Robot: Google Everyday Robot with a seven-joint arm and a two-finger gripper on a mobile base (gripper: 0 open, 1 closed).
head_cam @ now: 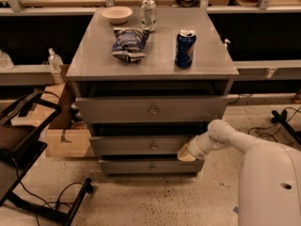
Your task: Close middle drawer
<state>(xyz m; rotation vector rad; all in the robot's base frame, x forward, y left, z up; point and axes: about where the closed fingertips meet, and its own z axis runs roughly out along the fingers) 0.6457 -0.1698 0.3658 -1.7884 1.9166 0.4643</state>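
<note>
Gripper: the gripper point(185, 153) sits at the right end of the middle drawer's front panel, touching it or just short of it; contact cannot be confirmed.
Grip state: cannot be told from this view.
Middle drawer: the middle drawer point(141, 145) is the second grey front down in the cabinet point(94, 65), with its knob point(153, 147) at centre. It appears to stand partly out, with a dark gap above its panel.
Neighbours: the top drawer point(117, 109) also stands out, nearer than the middle one. The lowest drawer point(136, 166) lies below.
Step in hand: judged to be the push itself, the tool being placed on the panel's right end.
Next move: a steady push toward the far side, straight into the cabinet. Because the contact is off-centre, the drawer may skew and bind.
Arm pose: the white arm point(221, 134) comes from the robot's body point(270, 182) at the near right, bends at a rounded joint, and slopes down and left to the panel.
Cabinet top: bowl point(116, 14), silver can point(148, 14), snack bag point(129, 44) and blue can point(185, 48), all well apart from the arm.
</note>
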